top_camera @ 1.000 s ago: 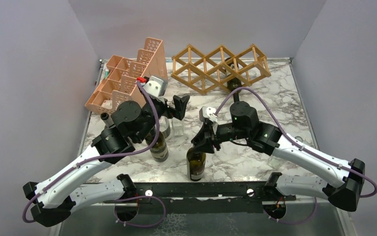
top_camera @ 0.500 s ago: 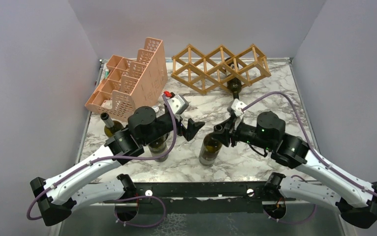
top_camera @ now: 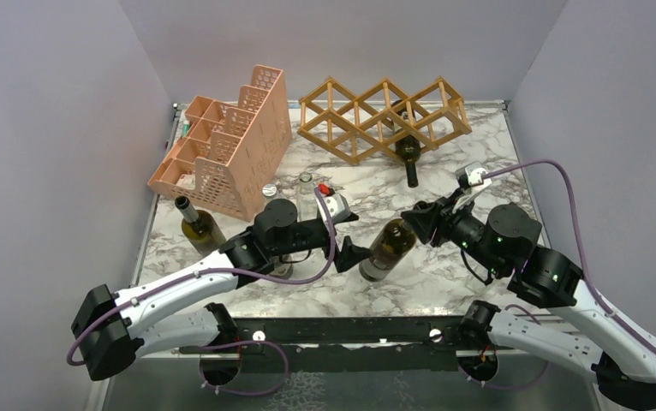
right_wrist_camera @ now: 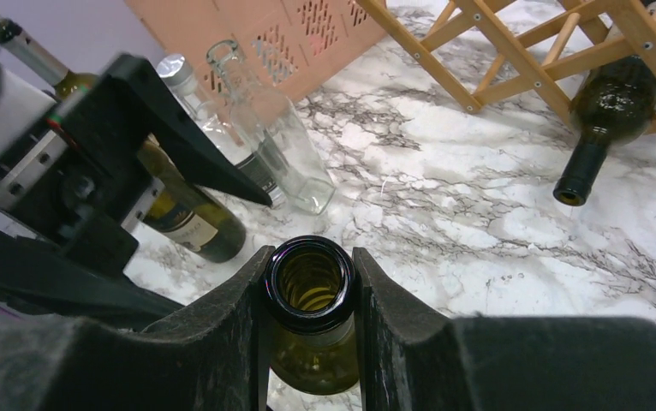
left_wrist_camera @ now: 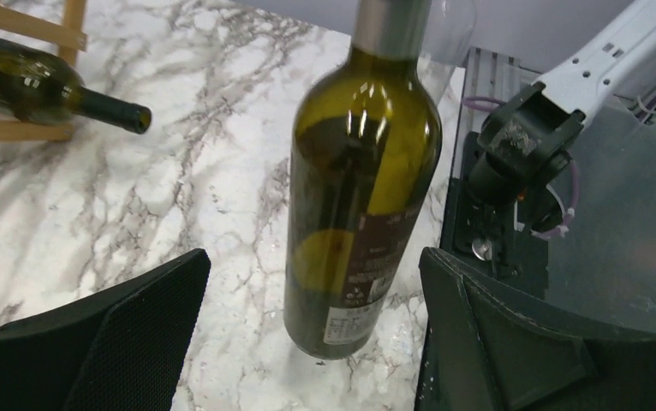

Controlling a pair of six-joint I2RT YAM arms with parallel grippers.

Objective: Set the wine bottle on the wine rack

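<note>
Here the right jaws grip the neck of the wine bottle (top_camera: 387,248), tilted over the bench (top_camera: 513,137), well apart from the wine rack (top_camera: 382,116); left jaws gape just short of its base. Label print unreadable.

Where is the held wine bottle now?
Top view, near centre: the wine bottle tilts, neck in the right gripper, base beside the open left gripper.

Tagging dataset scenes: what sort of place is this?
Probably a lab robot cell, not a home: plain grey walls box in a marble-look table, two arms bolted at its near edge, staged props like a wine rack and pink organizer.
</note>
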